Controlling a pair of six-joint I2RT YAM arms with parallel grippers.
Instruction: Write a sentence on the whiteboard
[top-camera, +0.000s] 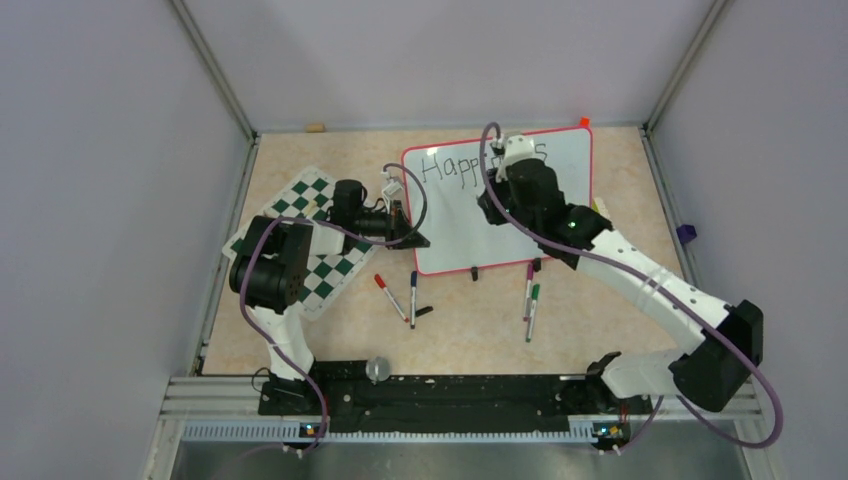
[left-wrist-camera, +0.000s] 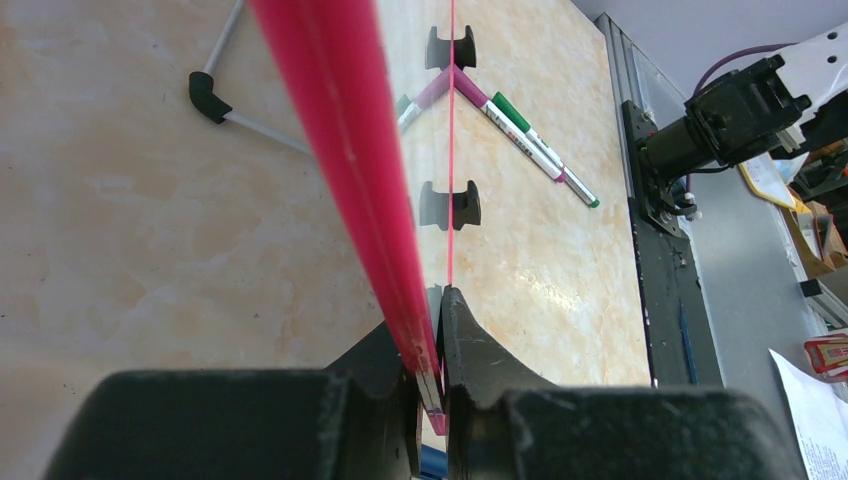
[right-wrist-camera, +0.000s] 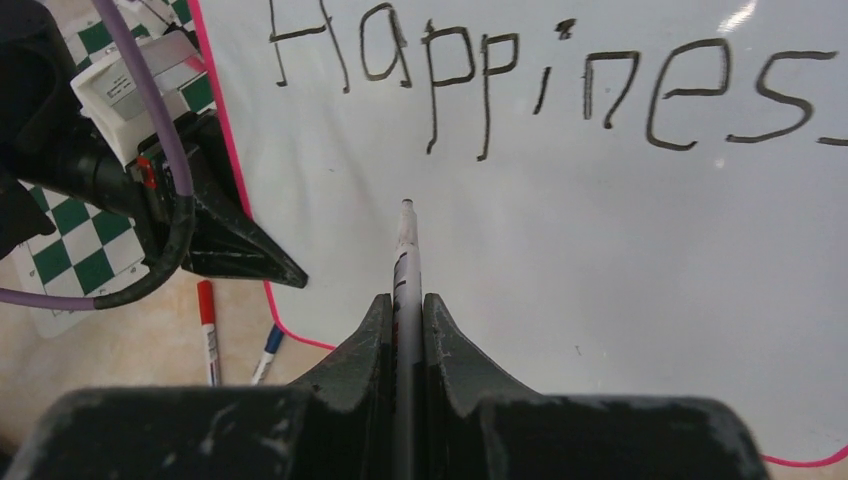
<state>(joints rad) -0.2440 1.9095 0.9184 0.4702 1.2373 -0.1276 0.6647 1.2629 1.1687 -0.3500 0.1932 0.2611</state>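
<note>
The whiteboard (top-camera: 470, 225) with its red frame lies at the back middle of the table, with "Happiness" written in black along its far edge (right-wrist-camera: 560, 85). My left gripper (top-camera: 418, 241) is shut on the board's left red edge (left-wrist-camera: 345, 150), seen edge-on in the left wrist view. My right gripper (top-camera: 497, 190) is over the board's upper middle and shut on a marker (right-wrist-camera: 405, 270). The marker's tip points at bare white board below the letters "pp".
A green-and-white chess mat (top-camera: 318, 235) lies left of the board under the left arm. A red marker (top-camera: 389, 296) and a blue one (top-camera: 413, 298) lie in front of the board's left corner. A pink marker (top-camera: 529, 283) and a green marker (top-camera: 532, 310) lie further right.
</note>
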